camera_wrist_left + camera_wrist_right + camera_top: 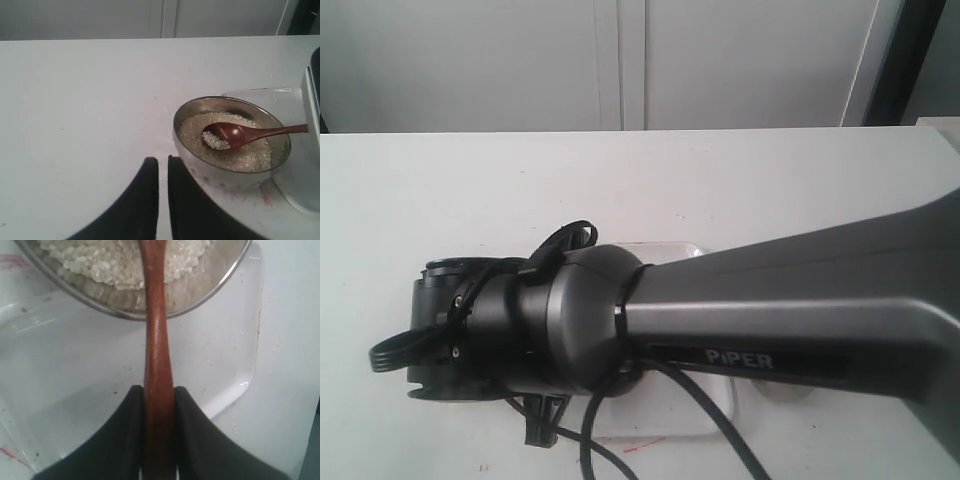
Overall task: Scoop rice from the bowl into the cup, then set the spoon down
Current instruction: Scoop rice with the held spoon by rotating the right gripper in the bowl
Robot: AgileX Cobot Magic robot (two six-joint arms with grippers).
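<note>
The brushed-steel bowl (231, 172) holds white rice (250, 152). The dark wooden spoon (240, 134) lies in it with grains heaped in its oval end. My right gripper (159, 390) is shut on the spoon handle (157, 335), just outside the bowl rim (150, 315). My left gripper (163, 161) hovers beside the bowl with its jaws nearly together and nothing between them. In the exterior view the right arm (740, 310) covers the bowl and spoon. The cup partly shows below the right arm.
A clear plastic tray (220, 365) lies beside the bowl on the white table (85, 100). Cables (650, 420) hang from the right arm. A pale wall with cabinet panels (620, 60) stands behind the table.
</note>
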